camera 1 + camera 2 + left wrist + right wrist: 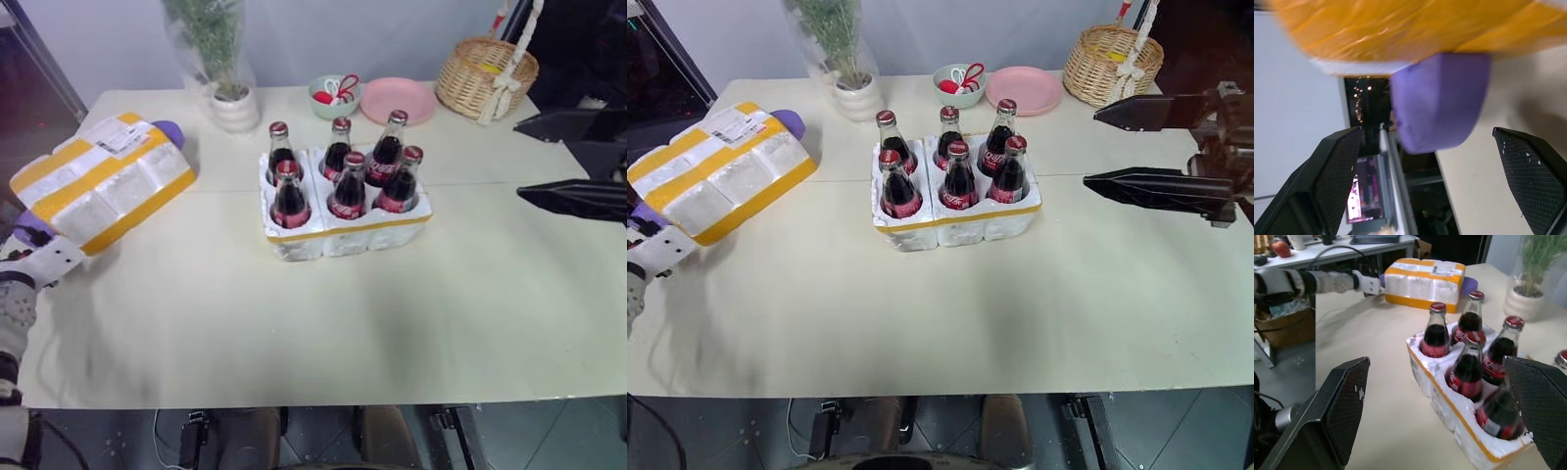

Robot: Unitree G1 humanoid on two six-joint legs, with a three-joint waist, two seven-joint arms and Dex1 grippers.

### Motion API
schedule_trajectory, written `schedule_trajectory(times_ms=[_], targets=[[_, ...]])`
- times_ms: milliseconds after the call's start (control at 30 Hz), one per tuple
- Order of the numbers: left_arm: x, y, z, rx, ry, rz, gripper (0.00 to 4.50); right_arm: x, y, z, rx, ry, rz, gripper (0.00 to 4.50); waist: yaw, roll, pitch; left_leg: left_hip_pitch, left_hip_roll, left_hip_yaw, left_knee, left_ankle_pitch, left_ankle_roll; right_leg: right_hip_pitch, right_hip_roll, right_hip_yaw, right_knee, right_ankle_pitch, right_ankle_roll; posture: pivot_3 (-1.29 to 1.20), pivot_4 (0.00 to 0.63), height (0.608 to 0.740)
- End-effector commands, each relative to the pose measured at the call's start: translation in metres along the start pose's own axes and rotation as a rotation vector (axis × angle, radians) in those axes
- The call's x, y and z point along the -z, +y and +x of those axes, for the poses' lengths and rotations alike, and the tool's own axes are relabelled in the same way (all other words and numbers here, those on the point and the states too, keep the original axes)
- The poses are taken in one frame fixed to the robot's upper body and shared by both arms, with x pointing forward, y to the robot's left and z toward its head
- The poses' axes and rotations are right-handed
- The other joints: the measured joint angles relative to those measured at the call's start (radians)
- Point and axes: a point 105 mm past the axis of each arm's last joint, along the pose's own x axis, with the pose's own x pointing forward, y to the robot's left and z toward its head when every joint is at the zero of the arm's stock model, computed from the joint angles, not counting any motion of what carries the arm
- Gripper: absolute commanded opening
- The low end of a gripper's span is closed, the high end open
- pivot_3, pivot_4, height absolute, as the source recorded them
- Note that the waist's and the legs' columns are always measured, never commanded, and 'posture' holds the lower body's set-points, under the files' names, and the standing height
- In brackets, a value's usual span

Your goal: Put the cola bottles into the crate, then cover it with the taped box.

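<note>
On the cream surface (323, 333), six cola bottles (349, 186) fill the central crate (343, 233); at the left edge, our spread left gripper (1436, 169) should clamp the taped box (98, 181) squarely, right gripper (1161, 147) spread too.

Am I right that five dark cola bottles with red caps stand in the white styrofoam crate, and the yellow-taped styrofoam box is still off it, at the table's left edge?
Not quite: six dark cola bottles with red caps stand in the white styrofoam crate, as the right eye view shows. The yellow-taped styrofoam box is indeed off it, at the table's left edge.
</note>
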Motion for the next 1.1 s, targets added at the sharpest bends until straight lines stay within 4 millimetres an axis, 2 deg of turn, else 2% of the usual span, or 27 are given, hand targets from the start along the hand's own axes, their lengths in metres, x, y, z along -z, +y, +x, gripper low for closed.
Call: schedule_trajectory(times_ms=[33,67,167,333,400,567,633,767,867,967,1033,1100], targets=[[0.0,0.005,0.005,-0.013,0.012,0.005,4.5,-0.014,0.008,-0.004,0.013,-0.012,-0.059,4.45,-0.001,-0.001,-0.001,0.0,0.0,0.0,0.0,0.0,0.0,0.0,0.0,0.0,0.0,0.0,0.0,0.0,0.15,0.737],[-0.001,0.004,0.006,-0.006,0.013,0.009,4.5,-0.015,0.009,-0.004,0.014,-0.012,-0.059,4.45,-0.001,-0.001,-0.001,0.0,0.0,0.0,0.001,0.0,0.0,0.0,0.0,0.0,0.0,0.0,0.0,0.0,0.15,0.737],[-0.002,0.004,0.008,0.0,0.022,0.018,3.6,-0.015,0.011,-0.004,0.019,-0.013,-0.058,4.5,-0.001,-0.001,-0.001,0.0,0.0,0.0,0.0,0.0,0.0,0.0,0.0,0.0,0.001,0.0,0.0,0.0,0.15,0.737],[-0.005,0.015,0.011,-0.022,0.019,0.028,1.08,-0.014,0.013,-0.004,0.031,-0.024,-0.049,4.5,0.0,-0.002,-0.001,0.0,0.0,0.0,0.001,0.0,0.0,0.0,0.0,0.0,0.002,0.0,0.0,0.0,0.15,0.737],[-0.008,0.024,0.013,-0.05,0.013,0.036,0.34,-0.013,0.013,-0.003,0.035,-0.031,-0.045,4.5,0.0,-0.002,-0.001,0.0,0.0,0.0,0.001,0.0,0.0,0.0,0.0,0.0,0.002,0.0,0.0,0.0,0.15,0.737],[-0.02,0.046,0.017,-0.128,-0.025,0.044,0.22,-0.008,0.011,-0.001,0.045,-0.052,-0.006,4.5,-0.001,-0.003,-0.002,0.0,0.0,0.0,0.001,0.0,0.0,0.0,0.0,0.0,0.003,0.0,0.0,0.0,0.15,0.737],[-0.028,0.058,0.018,-0.168,-0.056,0.03,0.22,0.0,0.008,-0.003,0.052,-0.04,0.06,4.5,0.0,-0.004,-0.001,0.0,0.0,0.0,0.002,0.0,0.0,0.0,0.0,0.0,0.003,0.0,0.0,0.0,0.15,0.737],[-0.048,0.082,0.017,-0.225,-0.155,-0.016,0.22,0.016,-0.002,-0.006,0.13,0.016,0.024,4.5,-0.001,-0.006,-0.001,0.0,0.0,0.0,0.002,0.0,0.0,-0.001,0.0,0.0,0.004,0.0,0.0,0.0,0.15,0.737],[-0.076,0.111,0.011,-0.263,-0.3,-0.076,0.22,0.023,-0.005,-0.009,0.142,0.042,0.024,4.5,0.0,-0.006,-0.001,0.0,0.0,0.0,0.002,0.0,0.0,-0.001,0.0,0.0,0.004,0.0,0.0,0.0,0.15,0.737],[-0.121,0.144,-0.003,-0.264,-0.497,-0.114,0.22,0.03,-0.007,-0.009,0.146,0.052,0.026,4.5,0.002,-0.007,-0.001,0.0,0.0,0.0,0.002,0.0,0.0,-0.001,0.0,0.0,0.004,0.0,0.0,0.0,0.15,0.737],[-0.152,0.153,-0.014,-0.219,-0.598,-0.114,0.22,0.034,-0.009,-0.009,0.151,0.053,0.029,4.5,0.001,-0.007,-0.001,-0.001,-0.001,0.0,0.003,0.0,0.0,-0.001,0.0,0.0,0.004,0.0,0.0,0.0,0.15,0.737],[-0.194,0.16,-0.035,-0.151,-0.732,-0.098,0.22,0.039,-0.012,-0.01,0.159,0.05,0.04,4.5,-0.001,-0.007,-0.001,-0.001,-0.001,0.0,0.003,0.0,0.0,0.0,-0.001,0.0,0.004,0.0,0.0,0.0,0.15,0.737]])
